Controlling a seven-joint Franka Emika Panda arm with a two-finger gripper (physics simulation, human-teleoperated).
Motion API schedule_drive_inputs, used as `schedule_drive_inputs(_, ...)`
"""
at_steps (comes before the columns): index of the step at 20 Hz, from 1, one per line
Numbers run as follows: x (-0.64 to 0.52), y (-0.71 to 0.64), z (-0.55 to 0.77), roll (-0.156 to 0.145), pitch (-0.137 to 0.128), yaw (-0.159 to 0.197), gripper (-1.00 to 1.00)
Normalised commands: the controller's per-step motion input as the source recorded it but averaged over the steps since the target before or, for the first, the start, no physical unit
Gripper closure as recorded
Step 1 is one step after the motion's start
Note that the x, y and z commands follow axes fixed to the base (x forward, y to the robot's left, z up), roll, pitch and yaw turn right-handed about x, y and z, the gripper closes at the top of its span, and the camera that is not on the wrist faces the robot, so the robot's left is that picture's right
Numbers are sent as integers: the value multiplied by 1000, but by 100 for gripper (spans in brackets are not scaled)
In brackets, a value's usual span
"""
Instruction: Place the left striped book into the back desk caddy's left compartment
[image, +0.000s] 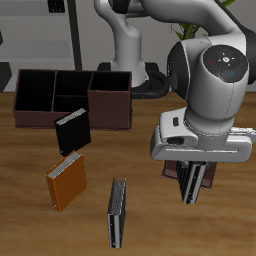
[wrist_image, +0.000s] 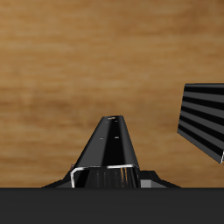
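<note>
A second desk caddy, dark brown, lies on the table just behind my gripper (image: 190, 196); the arm hides most of it. In the wrist view one striped end of the greyer striped book (wrist_image: 205, 119) shows beside my gripper (wrist_image: 111, 122), not between the fingers. The fingers hold the left striped book, slim and black with pale stripes, above bare wood. The back desk caddy (image: 72, 78) stands far across the table near the back. Its left compartment (image: 35, 92), the large low black-lined end section, holds nothing that I can see.
A plain black book (image: 72, 130) lies in front of the caddy's middle section. An orange-brown book-like object (image: 67, 183) and a greyer striped book (image: 118, 212) lie nearer the table's front edge. The robot's base (image: 128, 50) stands at the back.
</note>
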Motion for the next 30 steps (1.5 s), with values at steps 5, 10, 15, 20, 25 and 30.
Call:
schedule_drive_inputs(5, -504, -146, 618, -8, -66, 20, 100)
schedule_drive_inputs(10, -408, -103, 332, 5, -41, -1, 100)
schedule_drive_inputs(15, -548, -188, 202, 0, -40, 60, 100)
schedule_drive_inputs(20, -518, -215, 175, 0, -56, 34, 100)
schedule_drive_inputs(25, -593, -79, 29, 36, -38, 60, 100)
schedule_drive_inputs(30, -575, -210, 93, 2, -37, 44, 100)
